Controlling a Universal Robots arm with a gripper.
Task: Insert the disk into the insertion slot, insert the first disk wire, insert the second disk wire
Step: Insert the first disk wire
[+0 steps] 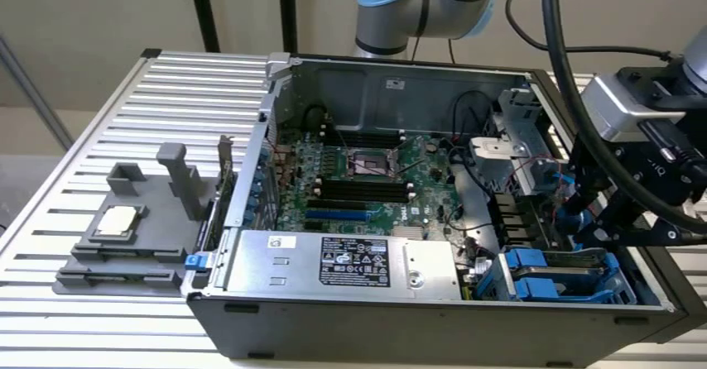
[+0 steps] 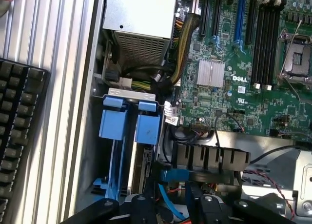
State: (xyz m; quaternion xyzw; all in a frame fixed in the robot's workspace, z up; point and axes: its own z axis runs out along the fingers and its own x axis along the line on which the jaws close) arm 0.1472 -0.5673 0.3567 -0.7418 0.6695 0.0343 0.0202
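Observation:
The disk (image 2: pixel 142 169) sits down in the insertion slot (image 2: pixel 129 93), a grey edge showing between two bright blue carrier rails (image 2: pixel 147 127). In the exterior view the slot (image 1: pixel 565 276) is in the near corner of the open computer case at the exterior view's right. A thin blue wire lies loose beside the slot. My gripper (image 2: pixel 175 210) hovers just over that wire, open, its black fingers (image 2: pixel 142 208) apart with the blue wire running between them. The gripper (image 1: pixel 585 224) hangs over the cables just behind the slot in the exterior view.
A silver power-supply box (image 1: pixel 331 261) fills the case's near side, beside the green motherboard (image 1: pixel 353 170). A grey fixture block (image 1: pixel 122 237) with upright posts stands on the slatted table at the exterior view's left. A black keyboard (image 2: pixel 19 126) lies outside the case wall. Thick black cables (image 1: pixel 564 96) hang overhead.

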